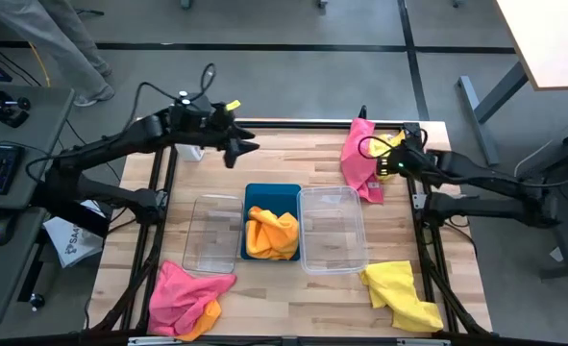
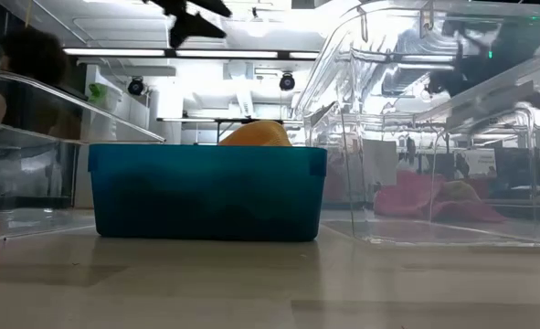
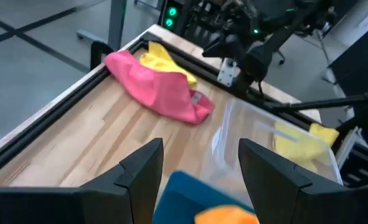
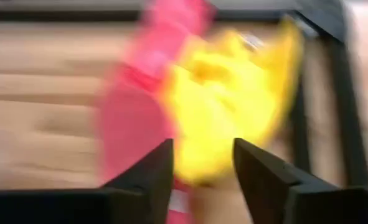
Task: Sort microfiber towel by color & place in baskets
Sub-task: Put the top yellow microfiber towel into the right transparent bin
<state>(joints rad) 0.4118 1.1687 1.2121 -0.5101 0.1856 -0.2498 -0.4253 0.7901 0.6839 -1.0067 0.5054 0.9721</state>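
My left gripper hangs open above the table's far side, just beyond the blue basket that holds orange towels. Clear baskets flank it. My right gripper is open over a yellow towel lying on a pink towel at the far right corner. A pink and orange pile lies near left, and another yellow towel near right. My right gripper comes at the yellow towel from above with its open fingers still well above it. The wrist view is blurred, but the fingers do not touch it yet.
Black frame rails run along the table's left and right edges. A small white object stands at the far left under my left arm. Bare wood lies between the baskets and the far edge, and along the near edge between the two piles.
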